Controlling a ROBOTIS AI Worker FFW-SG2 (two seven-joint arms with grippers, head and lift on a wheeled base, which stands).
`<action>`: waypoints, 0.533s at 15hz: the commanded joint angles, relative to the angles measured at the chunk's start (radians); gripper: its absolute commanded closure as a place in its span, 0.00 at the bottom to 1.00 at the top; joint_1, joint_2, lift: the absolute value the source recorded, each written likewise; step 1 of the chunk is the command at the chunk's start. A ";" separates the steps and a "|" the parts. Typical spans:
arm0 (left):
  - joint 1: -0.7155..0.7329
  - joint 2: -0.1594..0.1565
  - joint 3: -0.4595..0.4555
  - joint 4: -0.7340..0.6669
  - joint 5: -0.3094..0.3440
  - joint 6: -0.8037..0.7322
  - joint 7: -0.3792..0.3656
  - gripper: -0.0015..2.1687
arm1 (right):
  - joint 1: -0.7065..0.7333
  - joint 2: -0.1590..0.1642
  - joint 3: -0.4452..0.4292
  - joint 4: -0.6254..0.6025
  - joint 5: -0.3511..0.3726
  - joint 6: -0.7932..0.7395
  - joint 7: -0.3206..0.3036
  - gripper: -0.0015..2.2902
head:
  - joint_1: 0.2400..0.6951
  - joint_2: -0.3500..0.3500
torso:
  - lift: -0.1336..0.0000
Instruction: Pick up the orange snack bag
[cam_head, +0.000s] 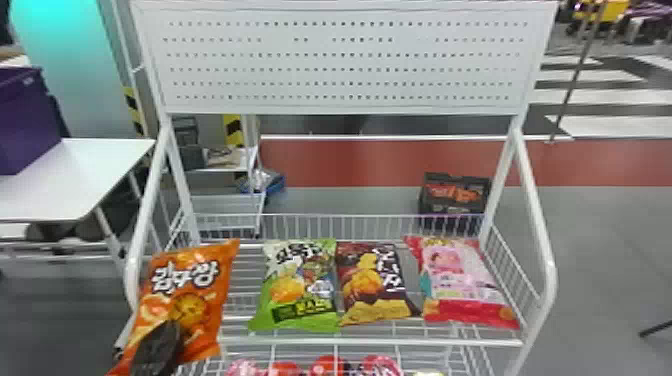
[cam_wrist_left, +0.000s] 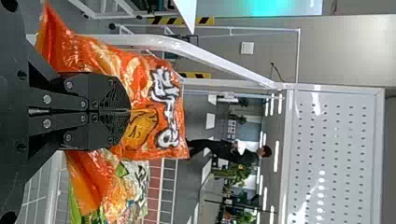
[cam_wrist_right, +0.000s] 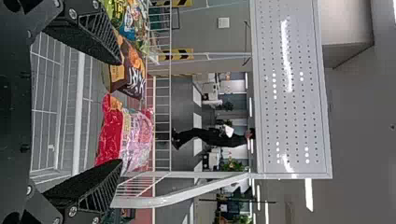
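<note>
Orange snack bag: the glossy plastic orange snack bag (cam_head: 192, 280), at eight o'clock in the head view, overlaps the left upright of the white wire rack (cam_head: 380, 342); contact with the rack can't be told.
Left gripper: the black flat-fingered left gripper (cam_head: 157, 350) is clamped on the bag's lower part.
Bag against jaws: most of it rises beyond the tips towards one o'clock, with a corner poking out at eight.
Right gripper: the matching black right gripper (cam_wrist_right: 121, 112) has its fingers spread wide, nothing between them.
Shelf: green bag (cam_head: 300, 285) at seven, brown bag (cam_head: 372, 282) at five.
</note>
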 joint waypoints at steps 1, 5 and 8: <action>0.066 0.007 0.010 -0.038 -0.002 -0.043 -0.003 0.68 | -0.004 0.001 0.002 0.003 0.000 0.000 0.000 0.06 | 0.57 0.50 | 1.00; 0.156 0.019 0.026 -0.047 -0.011 -0.163 -0.009 0.68 | -0.010 0.001 0.005 0.006 -0.002 0.000 0.000 0.06 | 0.57 0.50 | 1.00; 0.235 0.019 0.049 -0.048 -0.011 -0.279 -0.015 0.68 | -0.013 0.002 0.008 0.010 0.000 0.003 0.000 0.06 | 0.57 0.50 | 1.00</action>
